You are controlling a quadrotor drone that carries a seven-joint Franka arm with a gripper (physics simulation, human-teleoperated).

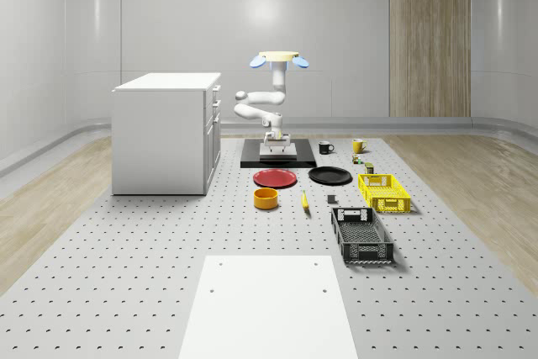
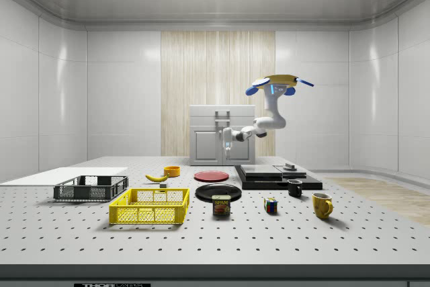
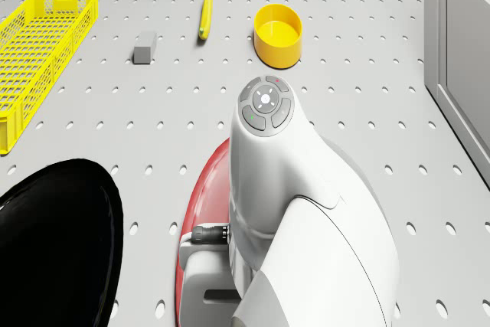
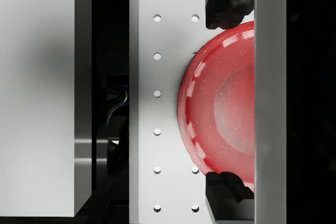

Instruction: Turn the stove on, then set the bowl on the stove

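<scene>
While drone (image 1: 278, 58) hovers over stove (image 1: 278, 157), jaws prob. open, empty.

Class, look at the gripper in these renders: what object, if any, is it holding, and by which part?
Nothing is held. The gripper is open above the stove's edge and the red plate; the yellow bowl sits apart on the table.

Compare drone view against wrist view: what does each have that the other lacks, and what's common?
Drone view adds: the yellow bowl, banana, yellow basket, black plate and the arm itself. Wrist view adds: the gripper, its fingertips spread open, looking down at the table edge. Shared: the red plate and the perforated table. For context, the side view has the drone hovering over the stove.
</scene>
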